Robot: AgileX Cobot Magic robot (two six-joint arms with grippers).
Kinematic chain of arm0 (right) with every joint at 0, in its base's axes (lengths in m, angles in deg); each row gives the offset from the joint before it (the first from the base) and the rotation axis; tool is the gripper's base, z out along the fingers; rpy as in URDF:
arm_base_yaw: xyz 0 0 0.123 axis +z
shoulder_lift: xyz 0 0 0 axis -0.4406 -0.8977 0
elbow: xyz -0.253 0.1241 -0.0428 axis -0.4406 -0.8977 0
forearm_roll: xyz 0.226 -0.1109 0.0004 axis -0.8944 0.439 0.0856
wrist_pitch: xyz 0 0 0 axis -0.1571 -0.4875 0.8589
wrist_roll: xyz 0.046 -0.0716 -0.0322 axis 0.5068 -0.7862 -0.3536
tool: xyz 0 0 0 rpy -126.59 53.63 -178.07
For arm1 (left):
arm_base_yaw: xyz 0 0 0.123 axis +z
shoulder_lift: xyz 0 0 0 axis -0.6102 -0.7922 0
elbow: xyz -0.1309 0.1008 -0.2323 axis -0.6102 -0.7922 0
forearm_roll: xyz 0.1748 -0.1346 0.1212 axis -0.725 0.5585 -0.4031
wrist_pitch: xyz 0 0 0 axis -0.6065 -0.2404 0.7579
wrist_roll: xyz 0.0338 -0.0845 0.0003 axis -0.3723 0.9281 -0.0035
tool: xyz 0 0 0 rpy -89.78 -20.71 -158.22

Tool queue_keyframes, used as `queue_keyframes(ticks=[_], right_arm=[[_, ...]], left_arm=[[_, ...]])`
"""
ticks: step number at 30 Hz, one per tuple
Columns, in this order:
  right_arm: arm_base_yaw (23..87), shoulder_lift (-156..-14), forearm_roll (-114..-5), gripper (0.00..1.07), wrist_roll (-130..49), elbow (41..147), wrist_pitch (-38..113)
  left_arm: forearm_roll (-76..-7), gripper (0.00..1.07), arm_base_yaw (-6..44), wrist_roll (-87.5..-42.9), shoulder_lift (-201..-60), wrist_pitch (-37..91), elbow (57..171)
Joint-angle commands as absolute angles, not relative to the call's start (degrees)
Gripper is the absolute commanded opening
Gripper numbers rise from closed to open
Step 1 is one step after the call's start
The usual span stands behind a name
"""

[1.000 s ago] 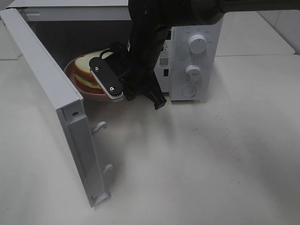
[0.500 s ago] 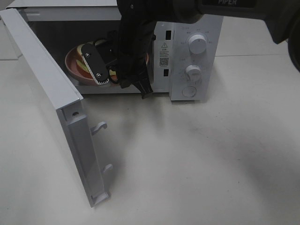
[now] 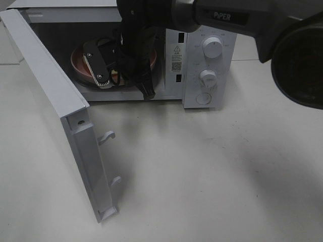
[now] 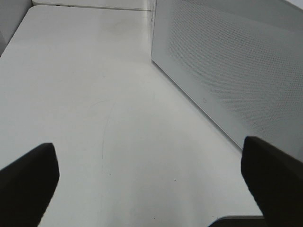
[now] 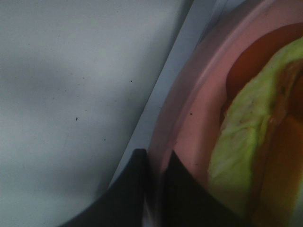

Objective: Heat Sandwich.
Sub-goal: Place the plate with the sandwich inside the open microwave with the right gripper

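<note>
The right gripper [image 5: 156,160] was clamped on the rim of the pink plate [image 3: 79,68], one finger on each side of it. The sandwich [image 5: 239,137] lay on that plate, inside the cavity of the microwave [image 3: 209,65] near its front opening. The door [image 3: 50,85] stood swung wide. The left gripper [image 4: 150,175] hung with its jaws spread wide over the tabletop [image 3: 217,171], holding nothing, beside the microwave's perforated wall.

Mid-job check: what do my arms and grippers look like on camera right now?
The right arm is a glossy black rounded casing with white PiPER lettering. The right gripper has dark blunt fingertips; the high view shows a black side plate with two screws and a ribbed end. The left gripper shows two black rounded fingertips. A black cable can be made out looping by the right gripper.
</note>
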State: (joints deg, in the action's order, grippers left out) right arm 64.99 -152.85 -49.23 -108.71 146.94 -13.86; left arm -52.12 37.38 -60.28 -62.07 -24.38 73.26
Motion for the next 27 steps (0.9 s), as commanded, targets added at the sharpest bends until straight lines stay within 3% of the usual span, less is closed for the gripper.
queue_keyframes(ticks=[1, 15, 18, 19, 20, 24, 27], right_arm=[[64.41, -153.65, -48.09, 0.06, -107.63, 148.95, -12.89], [62.98, -155.89, -47.51, 0.15, -106.71, 150.72, -10.19], [62.98, -155.89, -47.86, 0.26, -105.79, 150.72, -9.91], [62.98, -155.89, -47.92, 0.35, -105.28, 150.72, -9.79], [62.98, -155.89, -47.92, 0.35, -105.28, 150.72, -9.79], [62.98, -155.77, -48.14, 0.56, -103.44, 150.61, -9.85], [62.98, -155.77, -48.43, 0.62, -102.35, 150.61, -9.85]], left_arm=[[-52.01, 0.98, 37.60, -60.28, -61.15, -23.63, 73.15], [-52.01, 0.98, 37.60, -60.28, -61.15, -23.63, 73.15], [-52.01, 0.98, 37.60, -60.28, -61.15, -23.63, 73.15], [-52.01, 0.98, 37.60, -60.28, -61.15, -23.63, 73.15], [-52.01, 0.98, 37.60, -60.28, -61.15, -23.63, 73.15], [-52.01, 0.98, 37.60, -60.28, -61.15, -23.63, 73.15], [-52.01, 0.98, 37.60, -60.28, -61.15, -23.63, 73.15]])
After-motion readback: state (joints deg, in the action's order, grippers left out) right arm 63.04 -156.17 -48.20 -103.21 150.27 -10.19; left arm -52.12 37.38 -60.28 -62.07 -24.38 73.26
